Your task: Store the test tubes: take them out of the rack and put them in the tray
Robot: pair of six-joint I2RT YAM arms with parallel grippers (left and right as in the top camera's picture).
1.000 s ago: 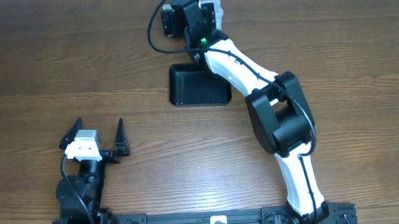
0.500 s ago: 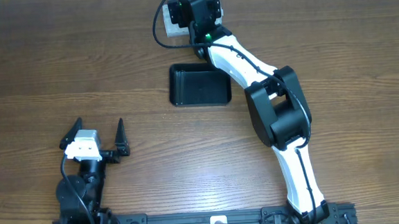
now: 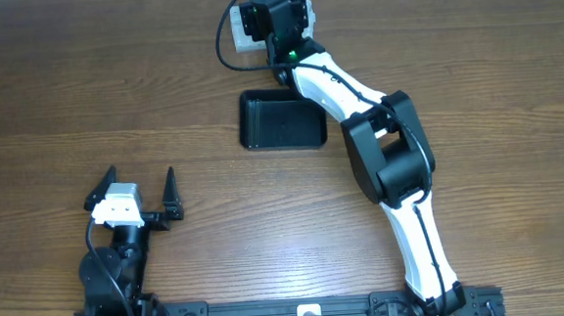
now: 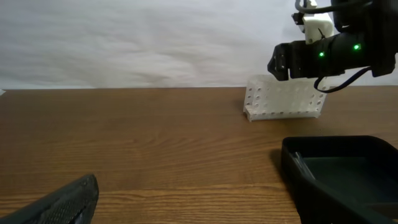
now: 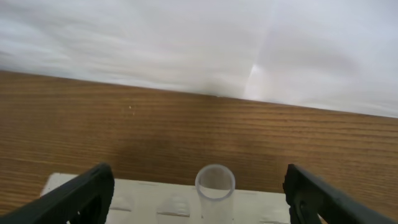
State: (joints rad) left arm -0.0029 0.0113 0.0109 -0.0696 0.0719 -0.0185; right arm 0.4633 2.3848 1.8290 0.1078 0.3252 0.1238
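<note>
The white test tube rack point(image 3: 244, 35) stands at the far middle of the table, also seen as a perforated white block point(image 4: 283, 99) in the left wrist view. My right gripper point(image 3: 272, 12) hovers over it, open, with its fingers point(image 5: 81, 194) wide on either side of a clear tube point(image 5: 215, 185) standing upright in the rack point(image 5: 155, 202). The black tray point(image 3: 282, 121) lies just in front of the rack, and something thin and glassy lies against its inner wall point(image 4: 303, 165). My left gripper point(image 3: 141, 174) rests open near the front left, holding nothing.
Bare wooden table surrounds the tray point(image 4: 342, 174) and rack. A white backdrop rises behind the far edge of the table. The right arm point(image 3: 385, 152) stretches diagonally across the right half of the table.
My right gripper has shifted slightly rightward and farther over the rack, uncovering the rack's left end. The left arm has stayed still.
</note>
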